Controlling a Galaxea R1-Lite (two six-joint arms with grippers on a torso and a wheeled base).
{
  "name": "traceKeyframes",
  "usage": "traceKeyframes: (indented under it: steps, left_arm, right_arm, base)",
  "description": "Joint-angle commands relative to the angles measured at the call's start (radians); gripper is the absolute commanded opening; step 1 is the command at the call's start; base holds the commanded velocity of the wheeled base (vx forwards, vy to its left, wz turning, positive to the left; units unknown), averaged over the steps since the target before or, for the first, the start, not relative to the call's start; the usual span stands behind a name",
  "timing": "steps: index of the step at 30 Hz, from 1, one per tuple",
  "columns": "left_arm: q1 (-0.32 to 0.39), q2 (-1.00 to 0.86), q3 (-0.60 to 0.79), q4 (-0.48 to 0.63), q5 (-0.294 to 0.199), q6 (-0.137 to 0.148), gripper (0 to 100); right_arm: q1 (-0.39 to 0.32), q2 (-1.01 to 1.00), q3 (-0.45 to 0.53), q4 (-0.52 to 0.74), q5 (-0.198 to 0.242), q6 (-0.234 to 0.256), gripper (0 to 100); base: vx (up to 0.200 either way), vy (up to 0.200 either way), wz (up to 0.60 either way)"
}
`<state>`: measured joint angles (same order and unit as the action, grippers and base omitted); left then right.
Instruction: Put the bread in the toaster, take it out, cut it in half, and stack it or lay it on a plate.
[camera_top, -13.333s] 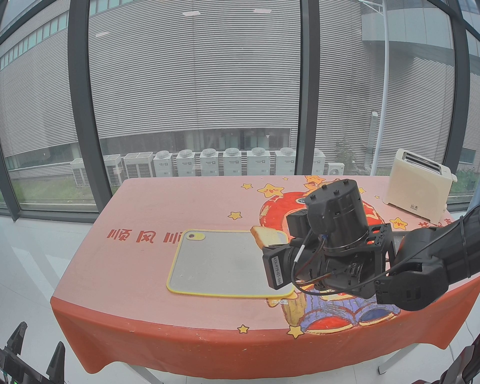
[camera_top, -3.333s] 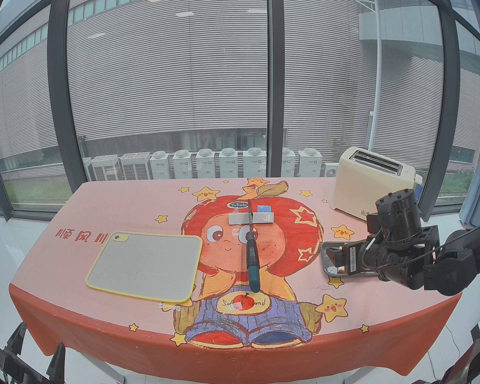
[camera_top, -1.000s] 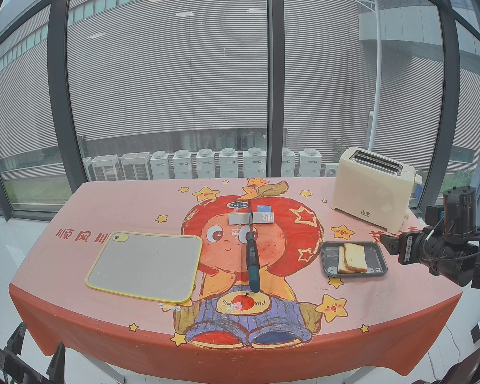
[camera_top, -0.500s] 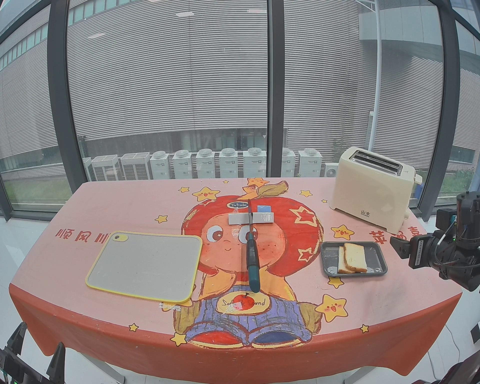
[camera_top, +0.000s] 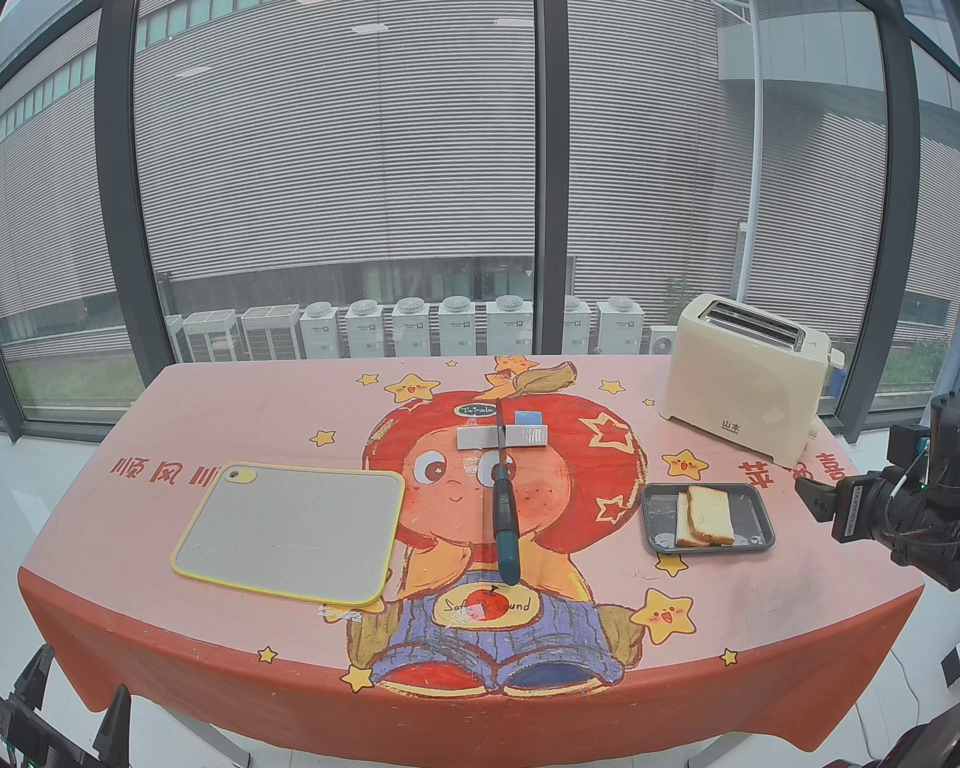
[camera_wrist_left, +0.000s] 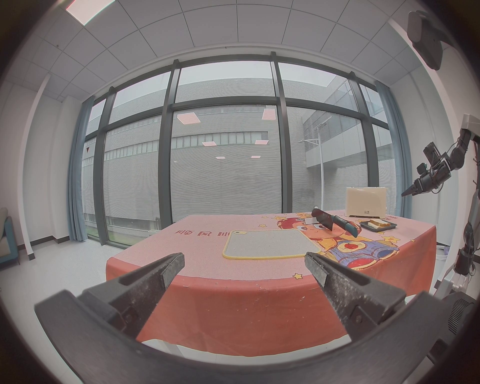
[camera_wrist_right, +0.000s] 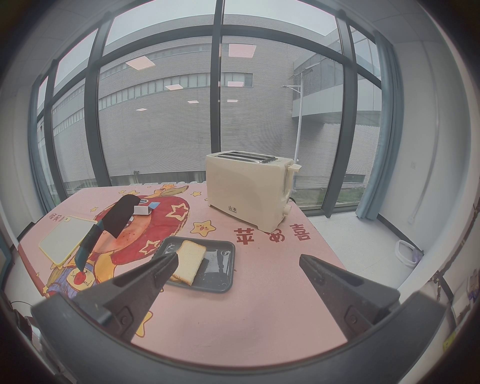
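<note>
Two bread halves (camera_top: 705, 515) lie overlapping on a dark rectangular plate (camera_top: 757, 523) on the right of the table, in front of the cream toaster (camera_top: 745, 375), whose slots look empty. My right gripper (camera_top: 812, 495) hangs open and empty past the plate's right end, near the table's right edge. In the right wrist view the bread (camera_wrist_right: 187, 261) and plate (camera_wrist_right: 220, 272) lie beyond the open right gripper (camera_wrist_right: 238, 262). My left gripper (camera_wrist_left: 243, 262) is open and empty, low and in front of the table's front edge, near its left corner, also seen at the head view's bottom corner (camera_top: 75, 690).
A teal-handled knife (camera_top: 505, 510) rests with its blade on a small grey holder (camera_top: 503, 436) mid-table. A grey cutting board (camera_top: 290, 530) with a yellow rim lies bare on the left. The orange cloth drops off at the table's front edge.
My right gripper has drawn back to the right, away from the plate, with nothing in it. The bread halves stay on the plate. Since the oldest frame the head view has shifted.
</note>
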<state>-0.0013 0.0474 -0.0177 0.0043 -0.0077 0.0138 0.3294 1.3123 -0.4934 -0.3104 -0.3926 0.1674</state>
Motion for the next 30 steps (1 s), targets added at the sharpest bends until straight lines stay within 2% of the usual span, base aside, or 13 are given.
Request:
traceKeyframes:
  steps: [1, 7, 16, 22, 30]
  left_arm:
    - [0.000, 0.002, 0.018, 0.000, 0.000, 0.000, 100]
    - [0.000, 0.002, 0.018, 0.000, 0.000, 0.000, 100]
    - [0.000, 0.002, 0.018, 0.000, 0.000, -0.002, 100]
    - [0.000, 0.002, 0.018, 0.000, 0.000, 0.000, 100]
    - [0.000, 0.002, 0.018, 0.000, 0.000, 0.000, 100]
  right_arm:
    - [-0.032, -0.018, 0.012, 0.001, 0.024, -0.002, 100]
    - [-0.066, -0.054, 0.032, 0.002, 0.060, -0.002, 100]
    - [-0.096, -0.087, 0.061, 0.002, 0.067, -0.003, 100]
    - [-0.131, -0.119, 0.072, 0.005, 0.124, -0.005, 100]
    - [-0.138, -0.139, 0.099, 0.002, 0.129, -0.003, 100]
  base:
    - [0.000, 0.000, 0.00]
    - [0.000, 0.000, 0.00]
    - [0.000, 0.000, 0.00]
    - [0.000, 0.000, 0.00]
    - [0.000, 0.000, 0.00]
